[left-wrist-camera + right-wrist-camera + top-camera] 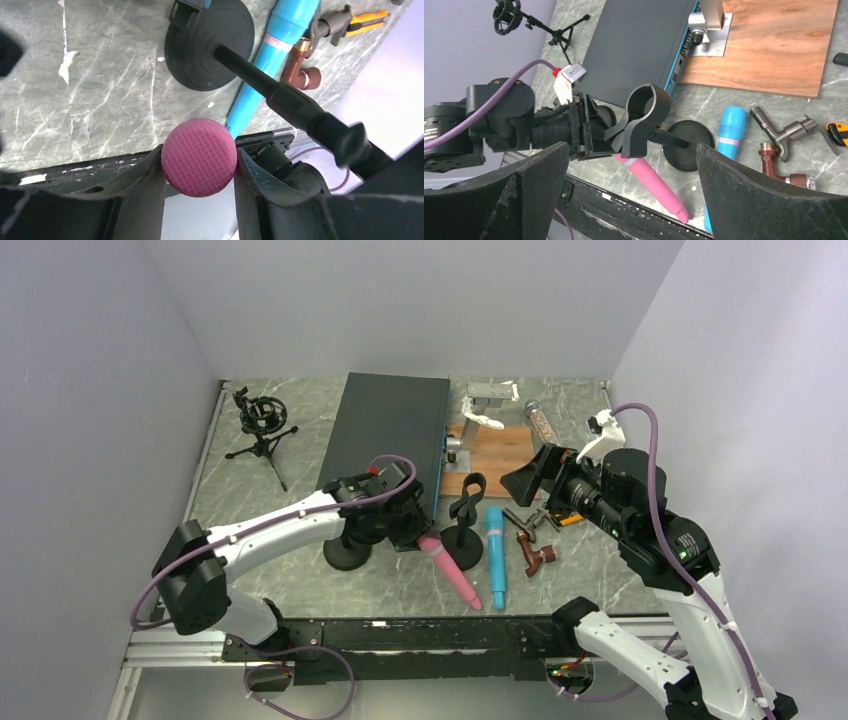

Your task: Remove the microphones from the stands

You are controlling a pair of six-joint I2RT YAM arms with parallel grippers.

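Observation:
My left gripper (pixel 415 530) is shut on the round mesh head of a pink microphone (pixel 455 575); the head (pixel 199 150) sits between its fingers (pixel 145 195). The pink body slants down to the table near the front edge (pixel 656 185). The black stand (pixel 462 537) with a round base is just right of it. Its clip (pixel 644 117) is empty and the microphone is apart from it. My right gripper (pixel 530 480) is open and empty, raised to the right of the stand, jaws wide apart (pixel 633 147).
A blue microphone (pixel 495 555) lies right of the stand base. Brown and metal pipe fittings (pixel 535 555) and an orange-handled tool (pixel 570 520) lie further right. A black box (pixel 385 435), a wood board (pixel 500 455) and a small tripod mount (pixel 262 420) stand behind. Another round base (pixel 343 555) sits under my left arm.

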